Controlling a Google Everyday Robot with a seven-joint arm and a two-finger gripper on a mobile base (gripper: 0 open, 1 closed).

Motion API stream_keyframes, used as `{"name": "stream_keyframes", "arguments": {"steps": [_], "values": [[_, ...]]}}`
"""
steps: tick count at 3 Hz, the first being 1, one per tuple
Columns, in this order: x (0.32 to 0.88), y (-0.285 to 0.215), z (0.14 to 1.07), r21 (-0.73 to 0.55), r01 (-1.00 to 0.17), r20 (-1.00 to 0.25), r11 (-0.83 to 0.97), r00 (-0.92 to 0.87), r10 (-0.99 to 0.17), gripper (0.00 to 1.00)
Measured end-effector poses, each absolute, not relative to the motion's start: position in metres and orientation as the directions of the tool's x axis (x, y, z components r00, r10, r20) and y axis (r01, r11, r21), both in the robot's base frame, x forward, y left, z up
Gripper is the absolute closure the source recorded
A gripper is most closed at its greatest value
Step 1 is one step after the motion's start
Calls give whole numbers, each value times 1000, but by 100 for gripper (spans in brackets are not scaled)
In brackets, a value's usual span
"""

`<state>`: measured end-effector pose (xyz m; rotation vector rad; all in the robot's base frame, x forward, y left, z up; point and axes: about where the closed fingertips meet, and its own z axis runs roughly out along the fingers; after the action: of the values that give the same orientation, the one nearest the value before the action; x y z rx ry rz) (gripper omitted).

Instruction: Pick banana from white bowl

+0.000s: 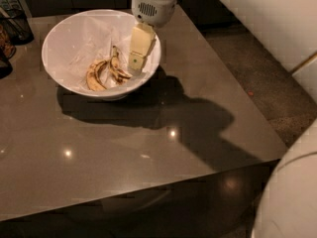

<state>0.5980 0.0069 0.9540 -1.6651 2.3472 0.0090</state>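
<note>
At the far left of the table (99, 152), the bowl (49, 38) holds two fruits on crumpled paper (81, 38). We note the banana (118, 69), dark-blotched, lying just right of a yellower banana (94, 77). The gripper (135, 63) hangs above the bowl's right side, just beside the banana. It is wide open.
</note>
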Motion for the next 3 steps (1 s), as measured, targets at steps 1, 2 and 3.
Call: {"name": "stream_keyframes", "arguments": {"steps": [1,2,3], "values": [[596,29,950,-111,-945,-206,308,-282,-937,0],[594,49,944,-83,-957,-199,276,-256,-946,0],[596,64,938,-66,-965,-196,254,-237,-952,0]]}}
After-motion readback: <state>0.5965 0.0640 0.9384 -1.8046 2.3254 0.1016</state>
